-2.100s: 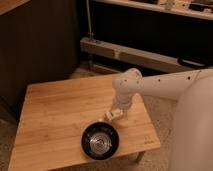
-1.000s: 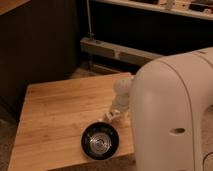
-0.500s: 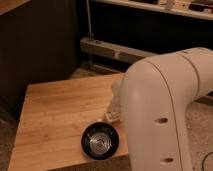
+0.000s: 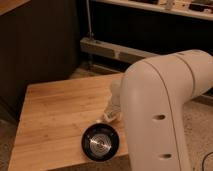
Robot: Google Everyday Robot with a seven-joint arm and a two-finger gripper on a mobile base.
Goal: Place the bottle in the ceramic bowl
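Note:
The glossy black ceramic bowl with ringed reflections inside sits near the front edge of the wooden table. My gripper is white and hangs just behind the bowl's far right rim, mostly hidden by my big white arm. A small cream-white piece shows at the gripper's lower end, just above the bowl's rim. It looks like the bottle, but I cannot tell it clearly apart from the gripper.
My arm covers the table's right side. A dark wall panel stands behind the table on the left. A grey metal beam and a post stand behind it. Speckled floor lies to the right.
My arm has swung closer to the camera and now hides more of the table's right side. The gripper stays by the bowl's far rim. The bowl has moved slightly toward the table's front edge.

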